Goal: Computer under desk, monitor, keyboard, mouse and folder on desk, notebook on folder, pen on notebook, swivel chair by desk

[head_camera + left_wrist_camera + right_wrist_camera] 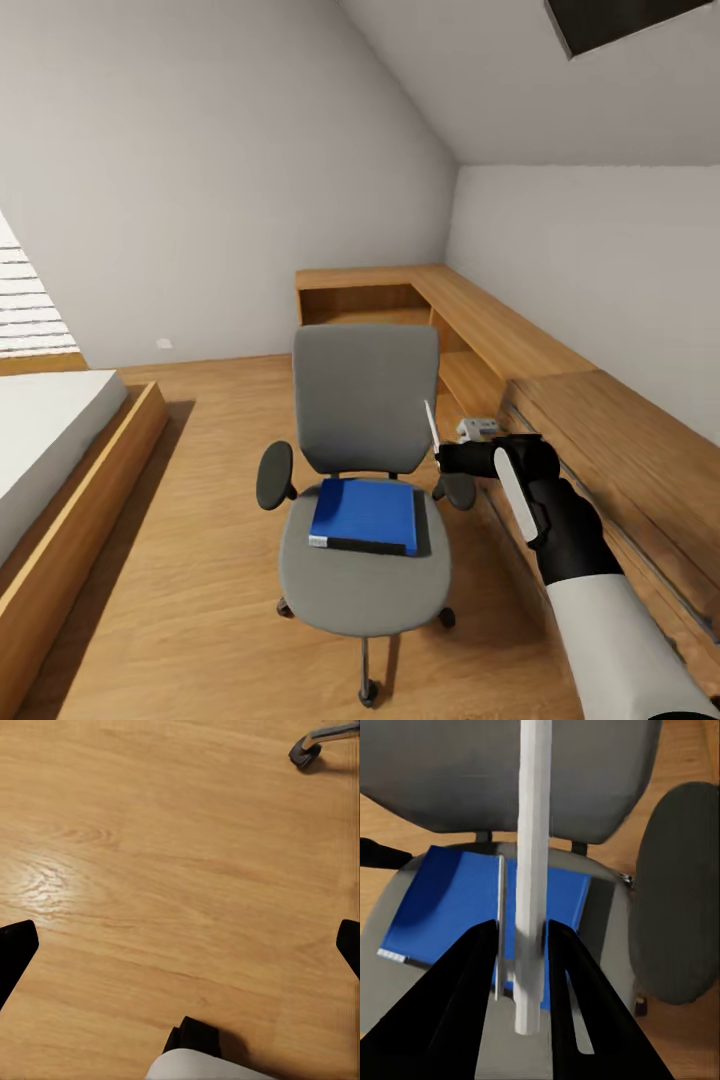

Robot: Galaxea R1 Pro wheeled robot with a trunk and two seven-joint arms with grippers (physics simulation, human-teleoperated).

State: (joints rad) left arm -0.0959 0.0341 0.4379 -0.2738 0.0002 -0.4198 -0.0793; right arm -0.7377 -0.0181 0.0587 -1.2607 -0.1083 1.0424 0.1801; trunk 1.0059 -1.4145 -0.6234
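The grey swivel chair [365,400] stands in the middle of the wooden floor, its back toward the far wall. The bright blue folder [365,515] lies flat on its seat. My right gripper [445,460] hovers beside the chair's right armrest [460,490], shut on the thin white pen [431,425], which sticks upward. In the right wrist view the pen [532,870] runs between the black fingers [472,967] of the right gripper [526,945], with the folder [450,907] and seat beyond. My left gripper [180,945] is open over bare floor.
A low bed [50,440] in a wooden frame lines the left side. Light wooden shelving [480,330] runs along the right wall and into the far corner, with a small grey-white box [478,428] at its foot. One chair caster [306,751] shows near my left gripper.
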